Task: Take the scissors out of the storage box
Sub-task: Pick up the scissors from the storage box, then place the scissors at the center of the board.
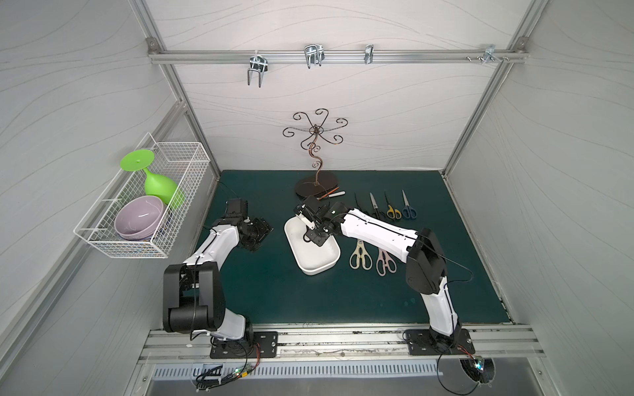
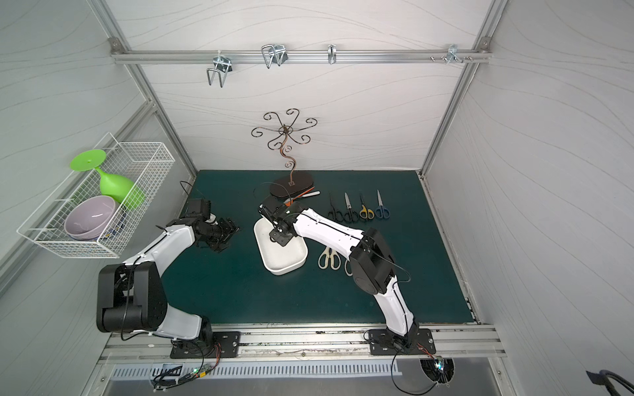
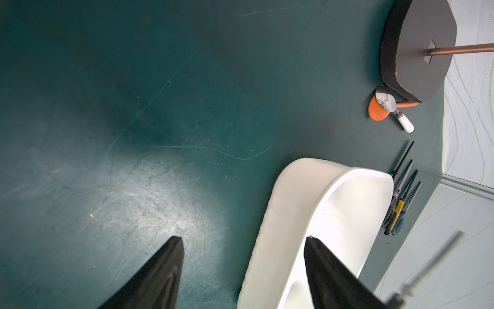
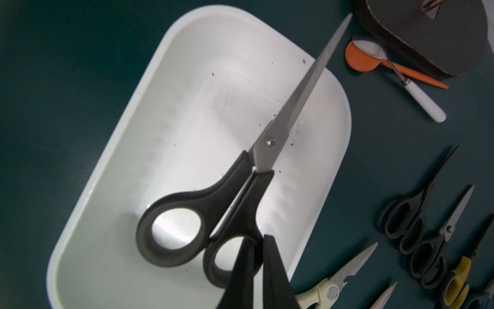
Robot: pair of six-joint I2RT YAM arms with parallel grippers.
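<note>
A pair of black-handled scissors (image 4: 263, 149) is held slanted above the white storage box (image 4: 125, 139), its blade tip reaching over the rim. My right gripper (image 4: 258, 240) is shut on the smaller handle ring, with one finger through the ring. In both top views the right gripper (image 1: 308, 236) hangs over the box (image 1: 310, 271) and hides those scissors. My left gripper (image 3: 244, 238) stands open and holds nothing, left of the box (image 3: 280, 214). On the mat right of the box lie black (image 1: 375, 211), yellow (image 1: 394, 212) and blue (image 1: 409, 212) scissors, and cream (image 1: 360, 257) and pink (image 1: 386, 262) shears.
A metal scroll stand (image 1: 315, 187) rises behind the box, with an orange spoon (image 4: 359, 60) and a white-handled spoon (image 4: 427, 107) at its base. A white wire basket (image 1: 185, 192) on the left wall holds a green goblet and a purple bowl.
</note>
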